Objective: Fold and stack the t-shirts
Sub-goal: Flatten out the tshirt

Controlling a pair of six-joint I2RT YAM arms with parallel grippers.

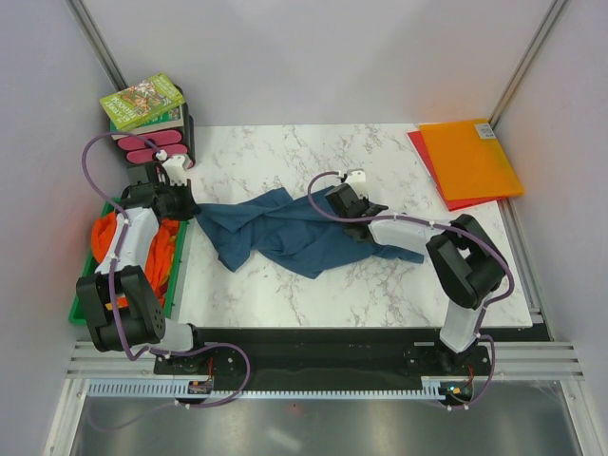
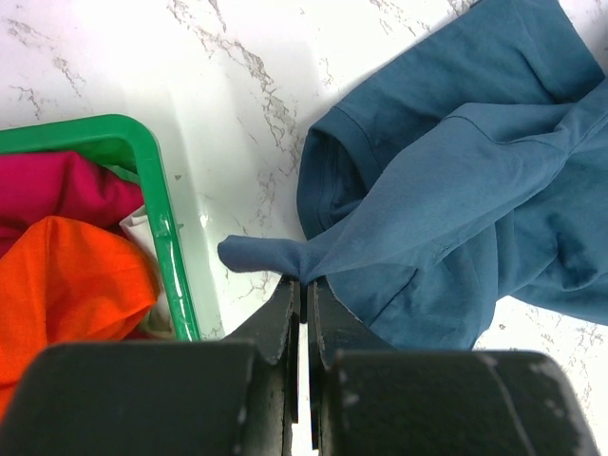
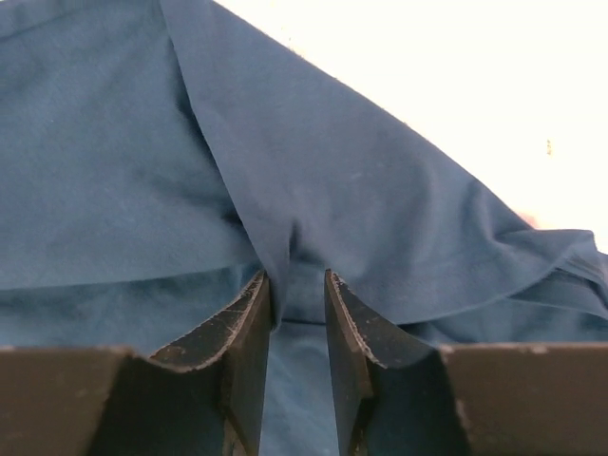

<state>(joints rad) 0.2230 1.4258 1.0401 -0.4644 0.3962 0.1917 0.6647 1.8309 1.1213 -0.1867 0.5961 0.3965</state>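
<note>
Closest to the arm bases on the left, the green bin [image 1: 82, 306] holds the orange shirts [image 1: 167, 249], so those haven't been touched yet. Just past it, the left end effector [image 2: 304, 283] is clamped tight on a little pinch of the teal shirt [image 1: 285, 233], right by the bin's edge. The shirt itself lies rumpled across the middle of the desk [image 1: 380, 294], bunched up rather than flat. Over on its right side, the right end effector [image 3: 296, 285] stands narrow with a fold of fabric bunched between its tips, still closing and not yet a grip. At the far corners sit the folders [image 1: 470, 157] and a book [image 1: 142, 100]. I'd say this is the spreading step: the next move calls for pulling the two end effectors apart so the shirt lies flat before any folding.
</note>
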